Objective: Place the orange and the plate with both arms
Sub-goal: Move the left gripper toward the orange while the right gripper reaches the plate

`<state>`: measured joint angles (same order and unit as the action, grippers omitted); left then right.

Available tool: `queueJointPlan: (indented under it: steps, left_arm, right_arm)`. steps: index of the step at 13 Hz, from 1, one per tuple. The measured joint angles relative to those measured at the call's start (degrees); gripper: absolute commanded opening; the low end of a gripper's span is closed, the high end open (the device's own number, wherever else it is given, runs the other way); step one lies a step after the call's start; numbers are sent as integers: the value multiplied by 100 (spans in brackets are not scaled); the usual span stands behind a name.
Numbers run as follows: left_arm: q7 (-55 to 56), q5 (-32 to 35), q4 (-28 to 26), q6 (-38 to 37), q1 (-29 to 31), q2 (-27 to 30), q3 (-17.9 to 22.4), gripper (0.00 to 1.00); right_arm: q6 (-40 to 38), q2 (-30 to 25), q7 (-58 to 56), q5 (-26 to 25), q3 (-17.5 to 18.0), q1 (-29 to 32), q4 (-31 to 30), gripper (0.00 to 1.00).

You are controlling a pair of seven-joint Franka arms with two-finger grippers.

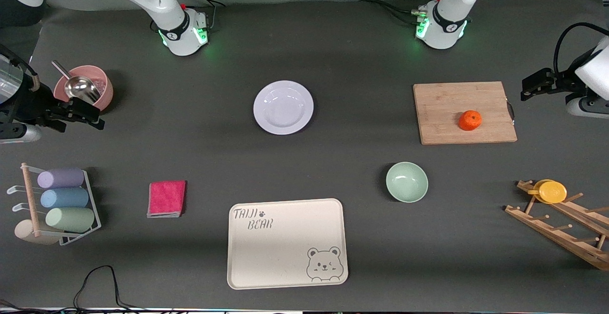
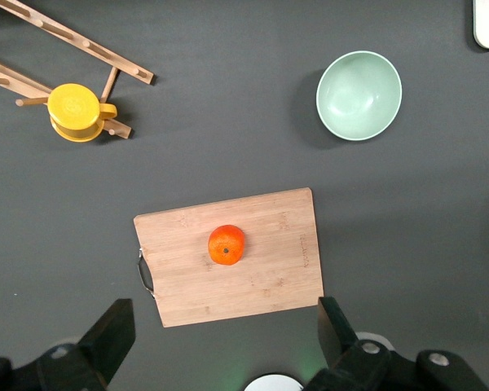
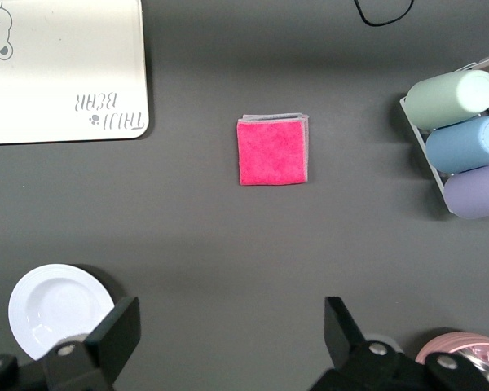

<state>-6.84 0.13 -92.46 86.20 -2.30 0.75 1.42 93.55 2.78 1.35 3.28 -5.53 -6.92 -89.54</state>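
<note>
The orange [image 1: 470, 120] lies on a bamboo cutting board [image 1: 447, 100] toward the left arm's end of the table. It also shows in the left wrist view [image 2: 226, 244]. The white plate [image 1: 283, 107] sits on the dark table mid-way between the arms' bases, and shows in the right wrist view [image 3: 57, 308]. My left gripper [image 1: 525, 89] [image 2: 224, 326] hangs open and empty, high beside the cutting board. My right gripper [image 1: 97, 116] [image 3: 230, 326] hangs open and empty, high up beside the pink bowl.
A mint-green bowl [image 1: 407, 181] and beige bear tray [image 1: 285, 242] lie nearer the front camera. A pink cloth [image 1: 166, 198], a rack of pastel cups [image 1: 62, 200], a pink bowl with a metal scoop [image 1: 85, 88], and a wooden rack with a yellow cup [image 1: 552, 191] stand around.
</note>
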Motion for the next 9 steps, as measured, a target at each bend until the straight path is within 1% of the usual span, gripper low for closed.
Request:
queueJointPlan:
  steps: [6,8,9]
  left_arm:
    - [2,0,-12,-5,3,0,5,100]
    - [4,14,-156,-24,30,62,26,100]
    - [4,17,-330,-23,95,197,40,100]
  right_arm:
    - [-4,0,0,0,-26,2,31,100]
    - [-9,-1,0,0,-26,2,31,100]
    - [-11,-2,0,0,-26,2,32,100]
